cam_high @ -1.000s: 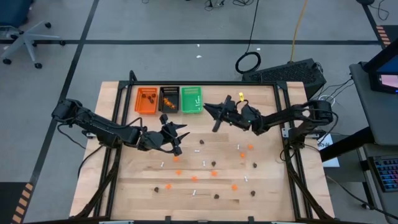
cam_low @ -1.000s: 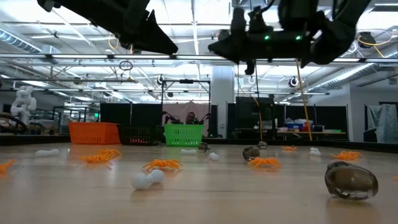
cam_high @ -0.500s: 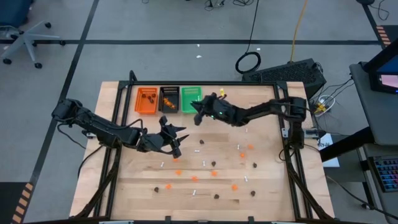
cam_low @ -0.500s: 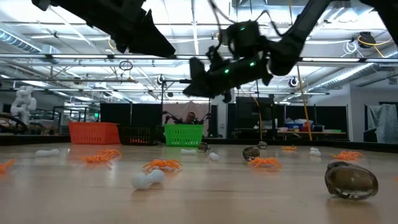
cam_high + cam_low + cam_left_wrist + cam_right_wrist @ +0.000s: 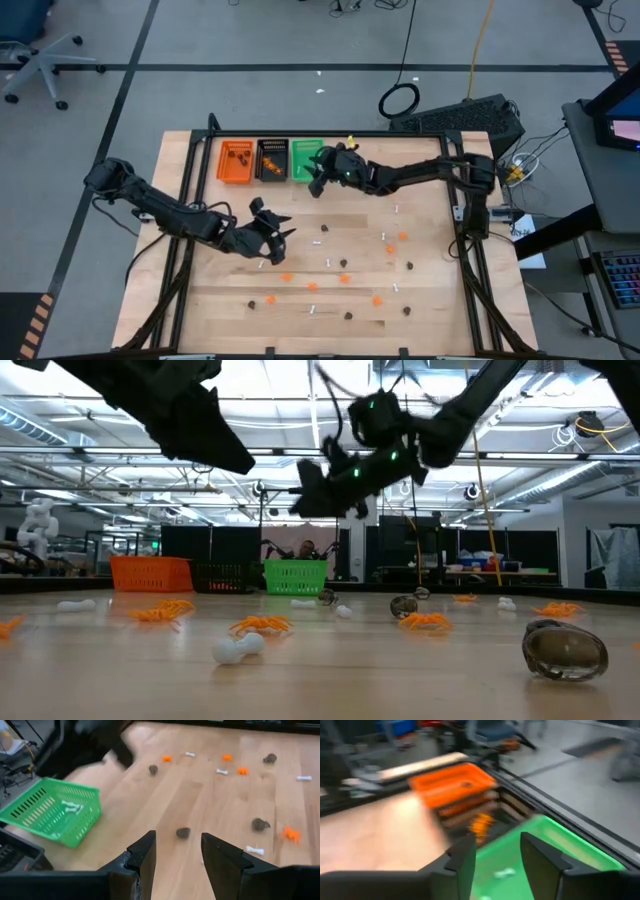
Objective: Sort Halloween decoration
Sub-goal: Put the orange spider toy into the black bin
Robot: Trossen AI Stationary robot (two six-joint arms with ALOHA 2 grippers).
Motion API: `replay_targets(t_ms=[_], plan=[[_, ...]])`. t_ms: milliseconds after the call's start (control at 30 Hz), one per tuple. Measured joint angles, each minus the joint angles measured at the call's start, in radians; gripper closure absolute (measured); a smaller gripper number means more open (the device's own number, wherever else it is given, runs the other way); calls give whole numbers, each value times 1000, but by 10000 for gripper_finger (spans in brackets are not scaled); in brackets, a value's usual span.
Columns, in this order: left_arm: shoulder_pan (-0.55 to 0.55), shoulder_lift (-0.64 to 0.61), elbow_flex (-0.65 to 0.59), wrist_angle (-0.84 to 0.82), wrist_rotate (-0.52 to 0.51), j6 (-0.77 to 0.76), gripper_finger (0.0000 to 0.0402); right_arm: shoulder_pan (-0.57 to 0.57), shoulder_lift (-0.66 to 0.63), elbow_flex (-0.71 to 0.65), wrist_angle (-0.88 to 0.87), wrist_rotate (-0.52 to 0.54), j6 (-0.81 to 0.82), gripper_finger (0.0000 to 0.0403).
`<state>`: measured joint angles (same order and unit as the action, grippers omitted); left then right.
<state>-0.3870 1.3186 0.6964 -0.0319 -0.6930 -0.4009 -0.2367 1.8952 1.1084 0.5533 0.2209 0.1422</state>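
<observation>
The Halloween decoration lies scattered on the wooden table: orange blobs (image 5: pixel 390 248), dark brown blobs (image 5: pixel 343 263) and thin white sticks (image 5: pixel 317 242). My left gripper (image 5: pixel 275 236) hangs open above the table's left middle, and a brown blob (image 5: pixel 183 832) lies on the wood ahead of its fingers. My right gripper (image 5: pixel 318 178) is open over the near right corner of the green tray (image 5: pixel 306 160). In the right wrist view a white stick (image 5: pixel 502 872) shows on the green tray floor (image 5: pixel 555 845), between and beyond the fingers.
An orange tray (image 5: pixel 236 161) and a black tray (image 5: pixel 271 160) stand left of the green one along the far edge, each holding a few pieces. The trinkets are spread over the table's middle and near right part. A black frame (image 5: pixel 452 160) borders the table.
My right gripper has swung from the far middle of the table toward the left and now hangs over the green tray, tipped closer to level. My left gripper has drifted a little toward the near edge and down, rolling about its own line.
</observation>
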Motion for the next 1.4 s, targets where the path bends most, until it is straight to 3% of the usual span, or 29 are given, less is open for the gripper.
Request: replay_targets(t_ms=[133, 333, 500, 733, 1067, 1400], plan=[[-37, 0, 0, -49, 15, -14, 247, 75, -76, -13, -51, -70, -55, 246], [-127, 0, 0, -89, 100, -17, 247, 248, -180, -141, -67, -65, -102, 243], [-191, 0, 0, -193, 114, -76, 247, 415, -178, -255, 9, -67, -125, 243], [-212, 26, 1, -263, 117, -170, 247, 592, -116, -283, 84, -8, -132, 243], [-211, 169, 1, -257, 124, -270, 247, 658, 22, -282, 281, 18, -147, 243], [-208, 311, 0, -161, 142, -307, 247, 656, 68, -282, 325, 18, -157, 243]])
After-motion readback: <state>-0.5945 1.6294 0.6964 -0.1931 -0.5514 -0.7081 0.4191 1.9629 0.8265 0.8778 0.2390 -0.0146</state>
